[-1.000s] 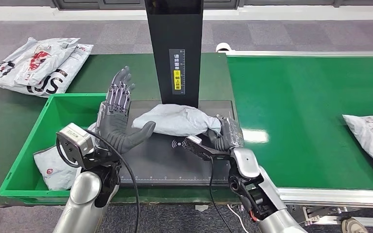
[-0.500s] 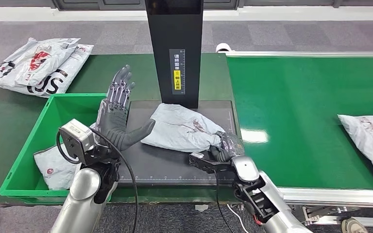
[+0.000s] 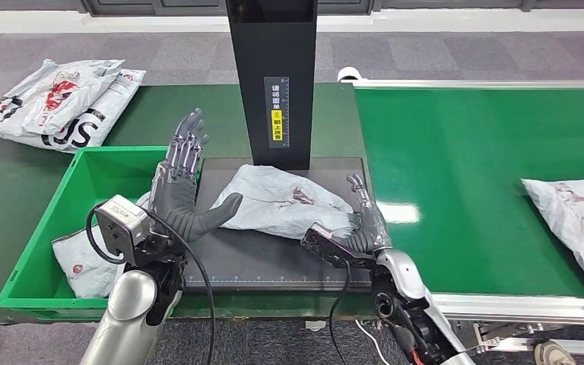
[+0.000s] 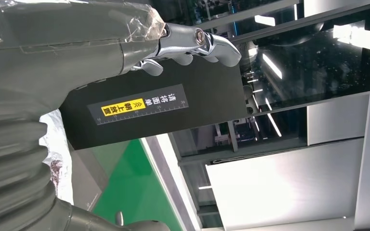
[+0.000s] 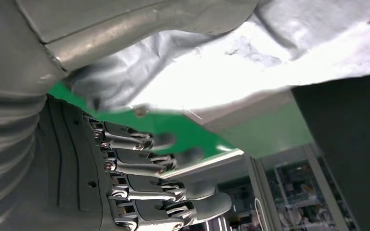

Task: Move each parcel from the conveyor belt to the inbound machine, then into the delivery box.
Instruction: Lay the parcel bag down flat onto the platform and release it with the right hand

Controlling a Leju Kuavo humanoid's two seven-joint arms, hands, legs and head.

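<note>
A grey parcel (image 3: 285,201) lies flat on the inbound machine's black plate (image 3: 266,255), in front of its black column (image 3: 274,76). My right hand (image 3: 357,224) stands at the parcel's right end with fingers stretched out and holds nothing. The right wrist view has that parcel (image 5: 270,62) close above the straight fingers (image 5: 139,183). Palm turned to the parcel, my left hand (image 3: 179,190) is raised and spread at its left end, the thumb close to its edge. Another parcel (image 3: 578,220) lies on the green conveyor belt (image 3: 464,144) at the far right. The left wrist view has the column (image 4: 144,106) beyond my fingers (image 4: 192,41).
A green delivery box (image 3: 68,190) stands left of the plate with a parcel (image 3: 84,262) in it. Several more parcels (image 3: 53,99) are piled on the dark table at the far left. The belt's metal rail (image 3: 517,308) runs along the front.
The right hand set the parcel flat on the plate and spread its fingers, letting go. The parcel on the belt has drifted a little to the left. The left hand has held still.
</note>
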